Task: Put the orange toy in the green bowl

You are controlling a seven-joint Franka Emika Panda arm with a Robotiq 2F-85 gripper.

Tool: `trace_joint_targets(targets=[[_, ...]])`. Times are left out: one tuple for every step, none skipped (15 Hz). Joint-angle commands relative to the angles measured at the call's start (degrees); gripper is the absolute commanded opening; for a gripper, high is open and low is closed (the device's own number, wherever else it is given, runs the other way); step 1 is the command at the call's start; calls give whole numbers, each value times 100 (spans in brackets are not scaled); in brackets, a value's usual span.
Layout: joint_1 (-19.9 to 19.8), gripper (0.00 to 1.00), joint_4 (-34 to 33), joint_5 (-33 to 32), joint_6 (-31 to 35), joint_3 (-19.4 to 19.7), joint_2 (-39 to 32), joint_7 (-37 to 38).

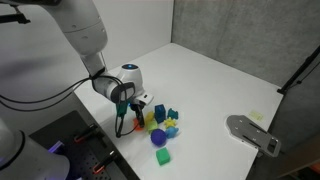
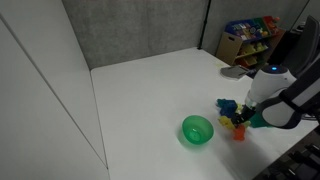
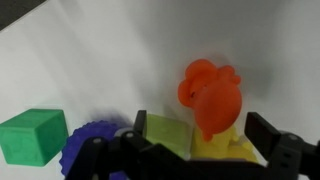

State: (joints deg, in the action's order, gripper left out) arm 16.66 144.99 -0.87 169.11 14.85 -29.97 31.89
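While the orange toy (image 3: 208,95) is framed between the jaws in the wrist view, no grasp is yet made. The gripper (image 3: 198,122) is seen spread wide, its fingers standing apart on either side of the toy and seemingly clear of it. The toy is found in the cluster of small pieces on the white table (image 2: 150,90), resting against a pale green block (image 3: 166,130) and above a yellow piece (image 3: 225,148). A green cube (image 3: 33,136) and a dark blue knobbly toy (image 3: 92,148) lie off to one side. The green bowl (image 2: 197,130) is seen empty in an exterior view, near the cluster but apart from it. The grasping step is judged to be in hand. A short descent is called for next, then a closing of the jaws on the toy alone, so that the pale green block, which also lies between the fingers, is not pinched with it. A lift and a carry across to the bowl are then needed.
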Motion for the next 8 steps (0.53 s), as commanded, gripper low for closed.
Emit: trace_joint_targets(targets=[[65, 100, -52, 354, 142, -108, -225, -29], [46, 75, -55, 444, 119, -173, -245, -64], [80, 75, -53, 494, 104, -171, -256, -63], [53, 66, -44, 557, 78, -218, -219, -80], [90, 56, -28, 595, 60, -193, -159, -68], [128, 49, -14, 607, 54, -164, -112, -63], [178, 40, 4, 609, 57, -117, -58, -53], [214, 34, 41, 597, 57, -84, 31, -58]])
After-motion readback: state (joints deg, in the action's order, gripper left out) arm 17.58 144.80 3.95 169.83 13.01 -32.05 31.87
